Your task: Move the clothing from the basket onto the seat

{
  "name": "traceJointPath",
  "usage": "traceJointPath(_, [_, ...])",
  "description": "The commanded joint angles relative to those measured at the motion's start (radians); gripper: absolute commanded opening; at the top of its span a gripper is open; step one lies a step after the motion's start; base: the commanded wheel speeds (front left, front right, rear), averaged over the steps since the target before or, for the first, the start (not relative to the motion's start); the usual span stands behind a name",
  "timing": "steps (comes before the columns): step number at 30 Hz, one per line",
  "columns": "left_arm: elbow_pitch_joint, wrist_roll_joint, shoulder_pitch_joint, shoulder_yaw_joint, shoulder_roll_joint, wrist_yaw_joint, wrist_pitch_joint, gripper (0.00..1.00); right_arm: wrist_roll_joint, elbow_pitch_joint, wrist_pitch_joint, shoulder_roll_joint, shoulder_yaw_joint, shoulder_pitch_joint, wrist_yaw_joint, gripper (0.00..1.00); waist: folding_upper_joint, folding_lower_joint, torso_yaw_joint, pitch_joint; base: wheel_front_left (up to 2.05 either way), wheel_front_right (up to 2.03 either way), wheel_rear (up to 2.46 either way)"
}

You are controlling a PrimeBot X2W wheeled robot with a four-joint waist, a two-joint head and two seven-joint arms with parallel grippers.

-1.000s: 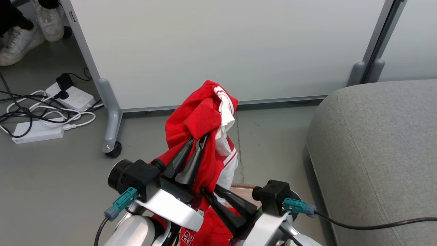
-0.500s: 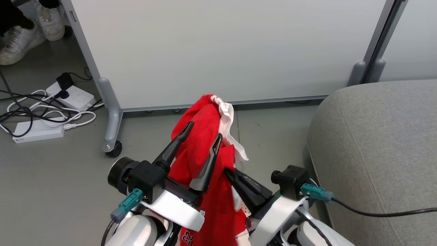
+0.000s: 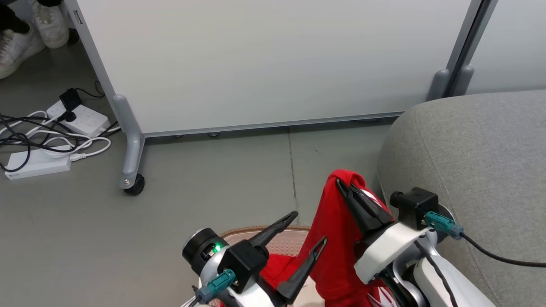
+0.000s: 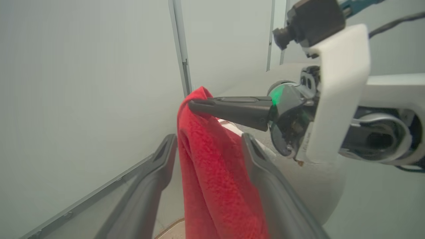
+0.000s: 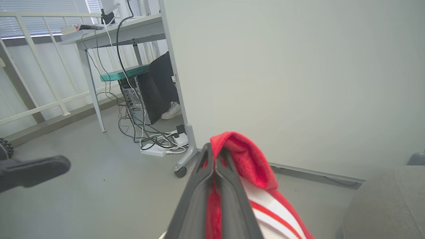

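Observation:
The red clothing point(image 3: 335, 238) hangs from my right gripper point(image 3: 340, 184), which is shut on its top fold just left of the grey seat point(image 3: 477, 162). White striped trim shows below the pinch in the right wrist view, under the clothing's red fold point(image 5: 247, 159) and the gripper point(image 5: 212, 151). My left gripper point(image 3: 309, 228) stands open to the left of the hanging cloth, over the basket point(image 3: 256, 231), whose brown rim and perforated wall peek out behind it. In the left wrist view the clothing point(image 4: 212, 166) drops beyond my left gripper point(image 4: 207, 141).
A white partition panel point(image 3: 264, 59) on a castor leg point(image 3: 130, 170) stands behind. Power strips and cables point(image 3: 47, 136) lie on the floor at left, and a person's white shoes point(image 3: 25, 30) are at the top left. Grey floor point(image 3: 213, 179) spreads ahead.
My left gripper let go of the clothing, opened and dropped back toward the basket. My right gripper carried the clothing rightward to the seat's edge. The head camera shifted slightly.

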State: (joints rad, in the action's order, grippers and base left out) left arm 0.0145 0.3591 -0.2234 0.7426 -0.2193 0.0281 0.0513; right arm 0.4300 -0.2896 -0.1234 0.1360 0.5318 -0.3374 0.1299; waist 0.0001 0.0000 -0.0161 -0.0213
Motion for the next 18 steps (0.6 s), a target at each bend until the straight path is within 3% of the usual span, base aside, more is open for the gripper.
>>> traceJointPath(1, [-0.006,0.001,0.008,0.001,-0.005,0.008,-0.005,1.0,-0.005,0.0,0.0,0.007,-0.007,0.007,0.002,0.0,-0.0001,0.0,-0.004,0.001,0.0,0.0,0.0])
traceJointPath(12, [-0.073,0.02,0.026,0.036,-0.002,0.027,0.019,1.0,-0.054,-0.009,0.025,0.027,-0.109,0.05,0.002,0.0,-0.0001,0.0,-0.046,0.011,0.0,0.0,0.0])
traceJointPath(18, [-0.078,0.02,0.01,0.041,-0.005,0.027,0.02,1.0,-0.067,0.002,0.034,0.032,-0.137,0.044,0.002,0.0,-0.0001,0.0,-0.108,0.024,0.0,0.0,0.0])
